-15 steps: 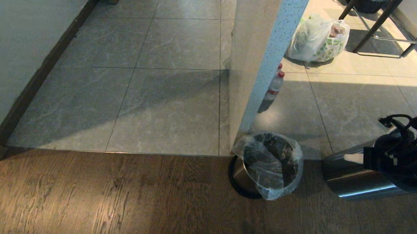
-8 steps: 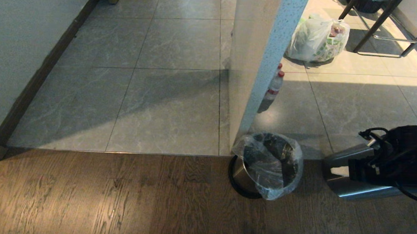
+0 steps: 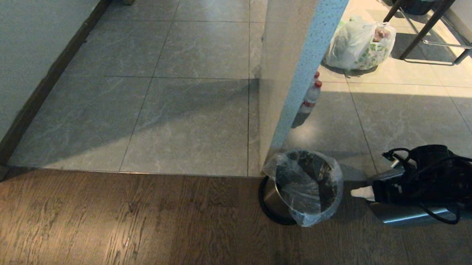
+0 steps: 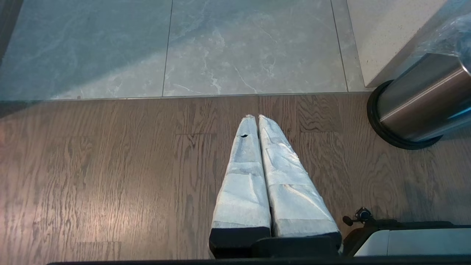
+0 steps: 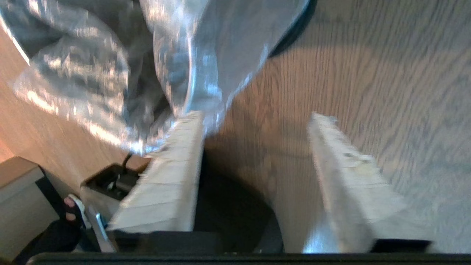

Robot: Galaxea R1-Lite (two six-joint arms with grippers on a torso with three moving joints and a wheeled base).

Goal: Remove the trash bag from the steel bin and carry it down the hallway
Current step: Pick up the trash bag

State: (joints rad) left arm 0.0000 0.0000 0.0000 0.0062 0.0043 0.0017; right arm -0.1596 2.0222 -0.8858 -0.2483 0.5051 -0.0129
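The steel bin (image 3: 275, 200) stands on the wood floor at the foot of a pillar, and the clear trash bag (image 3: 305, 187) lines it and folds over its rim. My right gripper (image 3: 361, 191) reaches in from the right, a short way from the bin's right side. In the right wrist view this gripper (image 5: 255, 119) is open with only floor between its white fingers (image 5: 176, 173); the trash bag (image 5: 73, 73) and steel bin (image 5: 228, 44) lie just ahead. My left gripper (image 4: 254, 117) is shut and empty over the wood floor, left of the steel bin (image 4: 419, 99). The tiled hallway (image 3: 189, 106) lies beyond.
A speckled pillar (image 3: 290, 71) rises right behind the bin. Beyond it stand two red-capped bottles (image 3: 311, 96), a white bag with green print (image 3: 359, 44) and metal chair legs (image 3: 423, 33). A shiny steel cylinder (image 3: 403, 215) sits under my right arm. A wall with dark skirting (image 3: 43, 84) borders the left.
My right arm has swung leftwards and lower, bringing its gripper closer to the steel bin. The bin, the bag and the camera have not moved.
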